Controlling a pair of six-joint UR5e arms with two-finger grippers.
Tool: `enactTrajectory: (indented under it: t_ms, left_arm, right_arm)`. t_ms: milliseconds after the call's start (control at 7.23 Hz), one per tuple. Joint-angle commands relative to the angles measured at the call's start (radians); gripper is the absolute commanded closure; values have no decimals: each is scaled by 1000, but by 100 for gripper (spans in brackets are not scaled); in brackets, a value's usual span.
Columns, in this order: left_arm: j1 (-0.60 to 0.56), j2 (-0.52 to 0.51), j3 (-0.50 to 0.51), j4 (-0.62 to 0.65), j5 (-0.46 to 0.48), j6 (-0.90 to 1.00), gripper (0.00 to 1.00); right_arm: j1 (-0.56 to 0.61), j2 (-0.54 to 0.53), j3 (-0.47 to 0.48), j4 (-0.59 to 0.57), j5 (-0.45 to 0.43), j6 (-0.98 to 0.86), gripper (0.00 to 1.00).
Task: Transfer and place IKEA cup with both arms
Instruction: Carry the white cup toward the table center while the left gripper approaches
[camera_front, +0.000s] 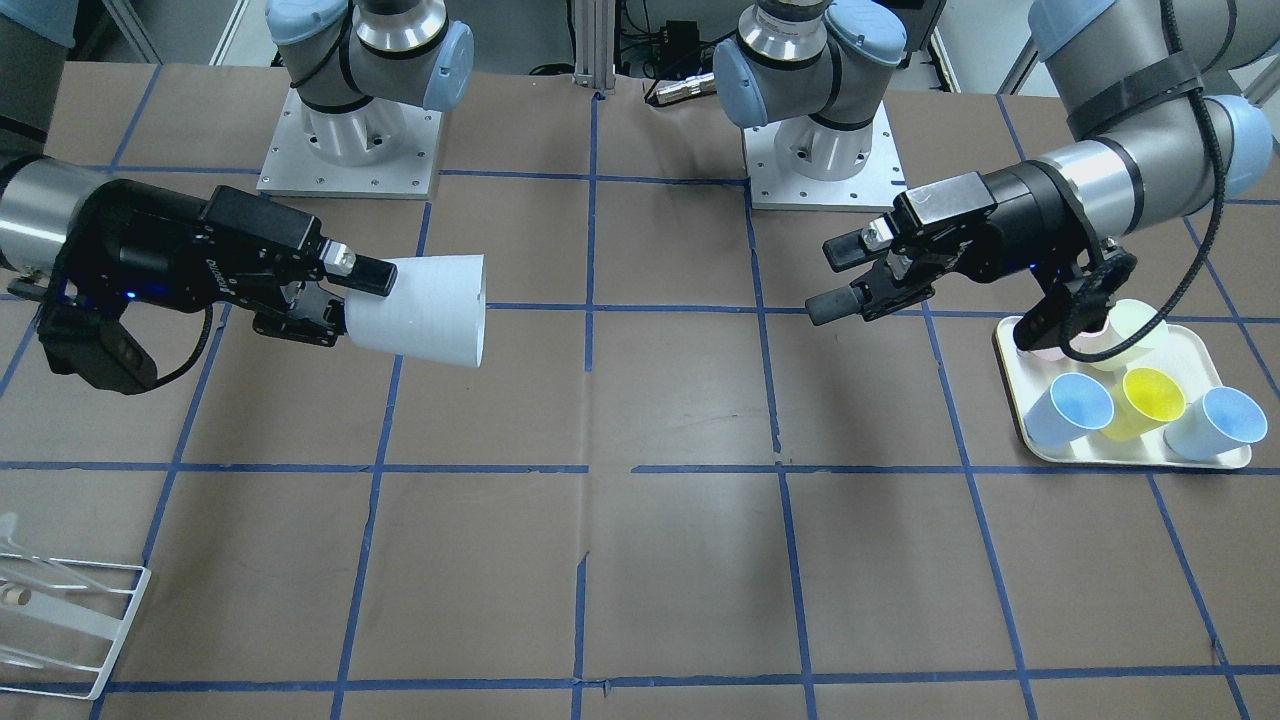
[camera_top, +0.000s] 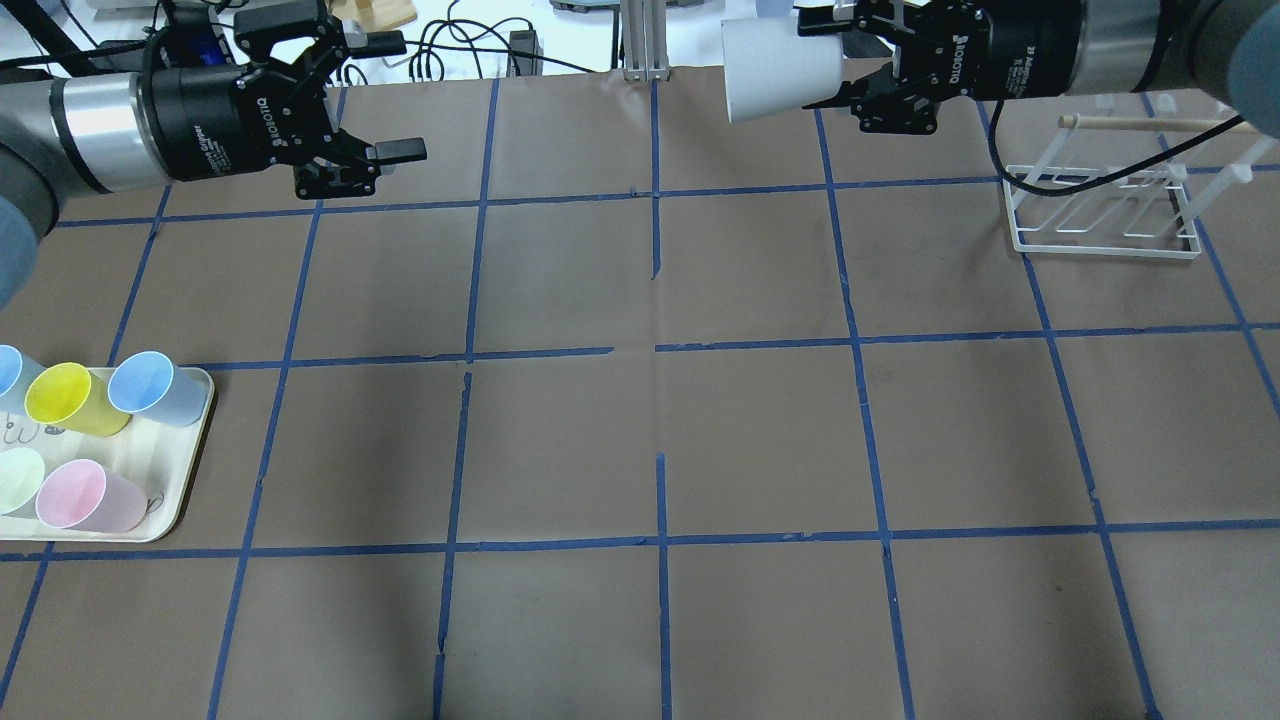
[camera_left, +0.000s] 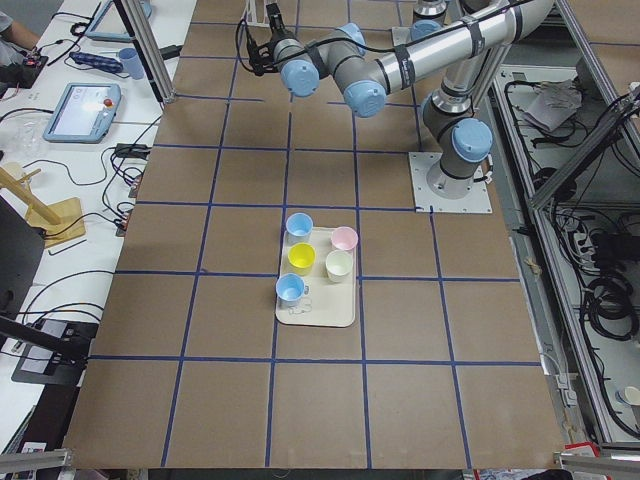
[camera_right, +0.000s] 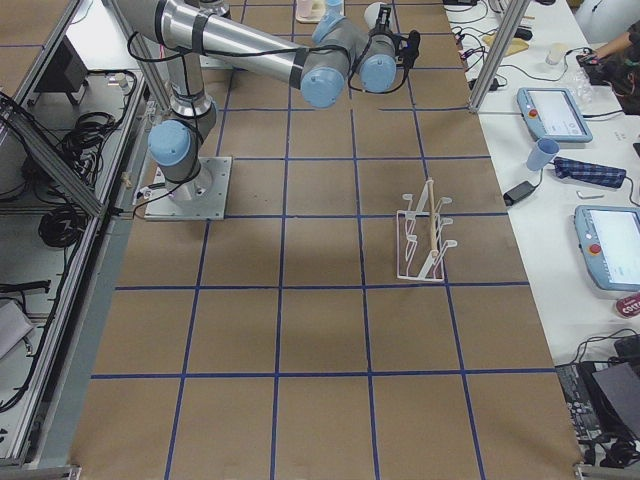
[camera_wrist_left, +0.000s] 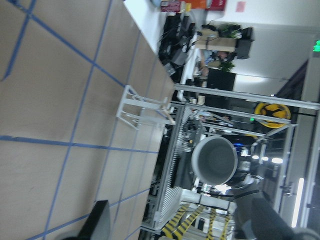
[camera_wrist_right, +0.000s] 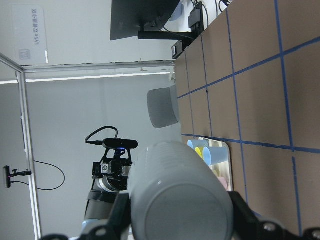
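While right gripper clamps IKEA cup by base, cup hangs sideways above table, mouth facing left gripper; left jaws spread wide, empty, well apart. Sideways pose probably suits handover to left gripper.

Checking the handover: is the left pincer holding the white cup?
No, the left pincer is open and empty; the right pincer grips the IKEA cup at its narrow end.
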Motion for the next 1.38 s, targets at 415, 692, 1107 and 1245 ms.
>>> enactTrajectory:
  t_ms: [415,692,1107,1245]
  left_arm:
    - [-181,-27,-95,392,-76,-178,0]
    - [-257,-68,-93,450,-82,-234,0]
    - [-275,-96,-88,581,-65,-449,0]
    - [-268,-99,-56,581,-64,-510,0]
  right_arm:
    - [61,-26,102,-3,61,-6,87]
    - [84,-26,106,-3,70,-4,87]
    - [112,-14,108,-3,75,-9,88]
    - [112,-12,108,-3,75,-7,88]
